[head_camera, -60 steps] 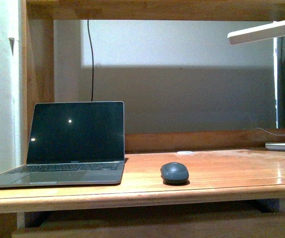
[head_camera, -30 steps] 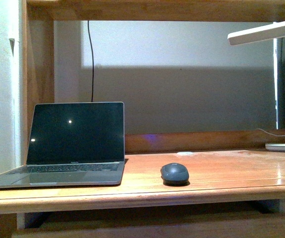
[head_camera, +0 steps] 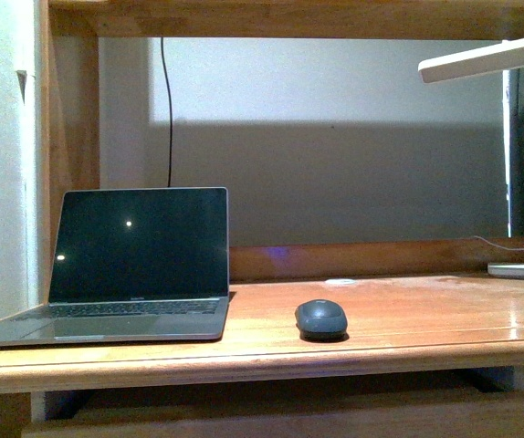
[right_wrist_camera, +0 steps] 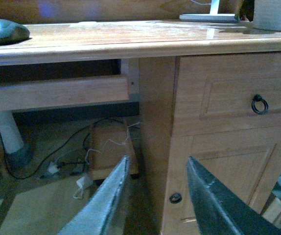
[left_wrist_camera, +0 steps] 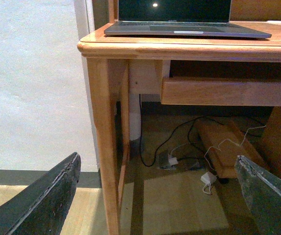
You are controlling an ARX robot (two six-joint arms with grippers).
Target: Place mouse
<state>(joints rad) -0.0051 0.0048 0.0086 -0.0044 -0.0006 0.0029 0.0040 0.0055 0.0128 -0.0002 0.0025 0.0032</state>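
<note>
The dark grey oval mouse (head_camera: 320, 318) lies on the wooden desk (head_camera: 408, 319), to the right of the laptop (head_camera: 134, 265); nothing touches it. The right wrist view also catches the mouse (right_wrist_camera: 5, 31) on the desk top. Neither arm appears in the front view. My left gripper (left_wrist_camera: 157, 161) hangs open below desk height, facing the desk's leg, with nothing between its fingers (left_wrist_camera: 47, 196). Also open and empty, my right gripper (right_wrist_camera: 157, 164) is low in front of the desk's drawer cabinet (right_wrist_camera: 228, 98).
A white desk lamp (head_camera: 518, 137) stands at the desk's right end, and a small flat white disc (head_camera: 340, 281) lies behind the mouse. A shelf board (head_camera: 289, 14) runs overhead. Cables and a power strip (left_wrist_camera: 179, 159) lie on the floor under the desk.
</note>
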